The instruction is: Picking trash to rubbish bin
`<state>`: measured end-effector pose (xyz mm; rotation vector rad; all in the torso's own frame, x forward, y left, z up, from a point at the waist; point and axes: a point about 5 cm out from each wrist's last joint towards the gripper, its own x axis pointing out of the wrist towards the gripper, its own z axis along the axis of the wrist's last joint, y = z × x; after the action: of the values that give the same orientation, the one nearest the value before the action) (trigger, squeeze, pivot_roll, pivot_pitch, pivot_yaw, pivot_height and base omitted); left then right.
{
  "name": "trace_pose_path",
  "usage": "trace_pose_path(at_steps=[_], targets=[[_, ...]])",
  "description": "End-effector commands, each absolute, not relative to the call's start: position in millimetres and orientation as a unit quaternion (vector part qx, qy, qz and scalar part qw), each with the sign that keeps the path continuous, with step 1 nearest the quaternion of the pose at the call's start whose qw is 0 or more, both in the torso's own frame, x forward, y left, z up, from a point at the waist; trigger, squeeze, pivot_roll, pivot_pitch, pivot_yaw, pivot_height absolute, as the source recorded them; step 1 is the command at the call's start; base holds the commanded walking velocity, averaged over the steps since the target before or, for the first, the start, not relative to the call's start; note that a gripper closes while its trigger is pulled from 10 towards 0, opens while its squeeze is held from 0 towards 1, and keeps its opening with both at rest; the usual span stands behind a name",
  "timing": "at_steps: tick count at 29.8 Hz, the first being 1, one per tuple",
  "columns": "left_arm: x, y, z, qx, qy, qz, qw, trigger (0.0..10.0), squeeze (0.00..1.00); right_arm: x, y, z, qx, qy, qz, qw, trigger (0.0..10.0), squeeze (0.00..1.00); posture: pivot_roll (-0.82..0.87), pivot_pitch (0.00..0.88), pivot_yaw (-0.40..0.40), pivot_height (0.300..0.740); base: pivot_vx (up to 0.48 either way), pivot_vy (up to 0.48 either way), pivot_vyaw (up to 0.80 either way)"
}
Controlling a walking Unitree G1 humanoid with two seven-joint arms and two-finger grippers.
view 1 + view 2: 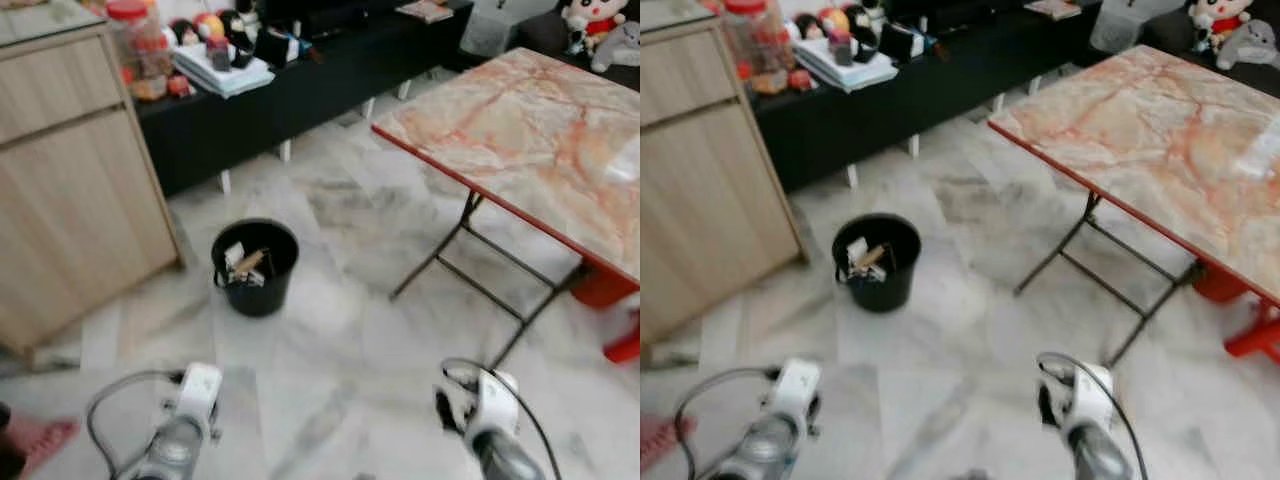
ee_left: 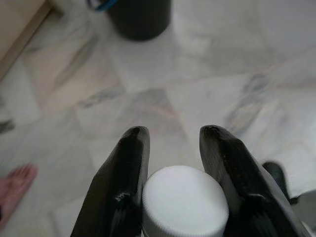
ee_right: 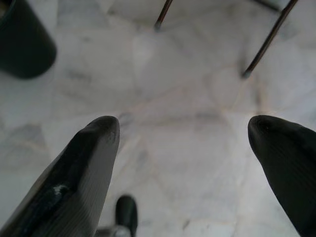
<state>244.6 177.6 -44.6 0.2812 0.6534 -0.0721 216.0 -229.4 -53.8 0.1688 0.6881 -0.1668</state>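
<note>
pale marble tile floor (image 1: 340, 350) runs under a folding desk w/ orange-veined marble top (image 1: 530, 140) on the robot's right, light wood cabinet (image 1: 70, 190) at left. round black plastic rubbish bin (image 1: 255, 266) stands between them on the floor, scraps inside. left gripper (image 2: 170, 143) jaws hold a white round ribbed cap (image 2: 183, 202), well short of the bin. right gripper (image 3: 183, 136) jaws spread wide, holding nothing.

The room is evenly and brightly lit, and a pale sheen of glare lies on the right side of the marble worktop (image 1: 622, 160) and across the glossy floor (image 1: 330, 330). Both head views are soft with motion blur, worst on the cabinet (image 1: 70, 190) and the cluttered shelf (image 1: 220, 60). In the wrist views the black fingers (image 2: 123, 192) are near and out of focus, with pale floor between them.
</note>
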Motion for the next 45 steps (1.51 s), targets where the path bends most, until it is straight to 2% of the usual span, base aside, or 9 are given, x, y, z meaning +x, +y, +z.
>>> trace_pose_path(at_steps=[1, 7, 28, 45], targets=[[242.8, 187.4, -44.8, 0.150, 0.324, -0.028, 0.934, 10.0, 0.00, 219.0, -227.7, -52.2, 0.089, 0.331, -0.079, 0.936, 10.0, 0.00, 0.09, 0.132, -0.151, 0.740, 0.337, 0.000, 0.00], [241.4, 188.5, -45.8, 0.151, 0.327, -0.027, 0.932, 10.0, 0.00, 223.3, -226.5, -49.1, 0.078, 0.322, -0.064, 0.941, 10.0, 0.00, 0.09, 0.132, -0.150, 0.740, 0.334, 0.000, 0.00], [241.7, 186.7, -45.6, 0.152, 0.324, -0.025, 0.933, 10.0, 0.00, 222.7, -223.4, -50.2, 0.078, 0.326, -0.053, 0.941, 10.0, 0.00, 0.10, 0.132, -0.155, 0.740, 0.338, 0.000, 0.78], [241.3, 187.6, -45.6, 0.158, 0.324, -0.026, 0.933, 10.0, 0.00, 221.2, -222.0, -51.7, 0.094, 0.326, -0.062, 0.939, 10.0, 0.00, 0.10, 0.133, -0.154, 0.740, 0.341, 0.000, 0.00]])
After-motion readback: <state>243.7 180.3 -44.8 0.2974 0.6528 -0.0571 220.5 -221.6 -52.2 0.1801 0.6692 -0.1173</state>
